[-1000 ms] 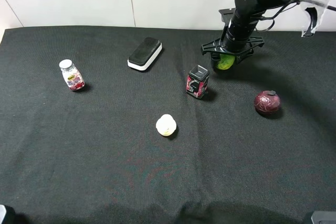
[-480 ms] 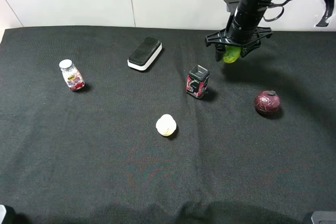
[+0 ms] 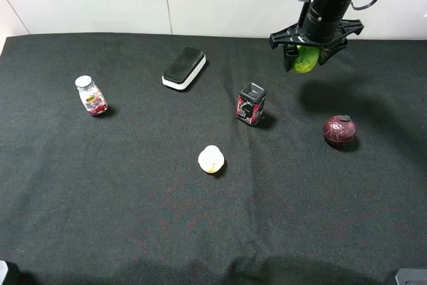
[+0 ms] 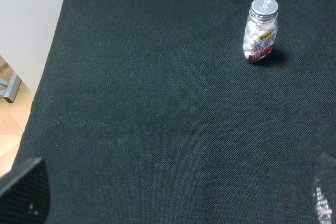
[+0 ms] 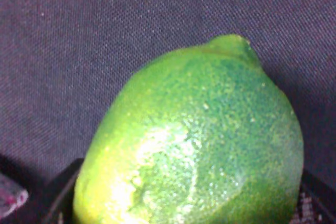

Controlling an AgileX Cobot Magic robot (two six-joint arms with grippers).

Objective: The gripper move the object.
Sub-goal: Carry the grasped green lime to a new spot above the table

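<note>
The object is a bright green, mottled lime-like fruit. My right gripper is shut on it and holds it in the air above the back right of the black cloth. In the right wrist view the fruit fills most of the frame, with dark finger parts at its lower edges. My left gripper shows only as dark finger edges at the bottom corners of the left wrist view; it is open.
On the cloth lie a dark maroon ball, a small red-and-black box, a pale yellowish ball, a black-and-white eraser and a small pill bottle. The table's left edge shows in the left wrist view.
My right gripper has lifted the green fruit off the cloth and carried it up and to the right. Nothing else has moved.
</note>
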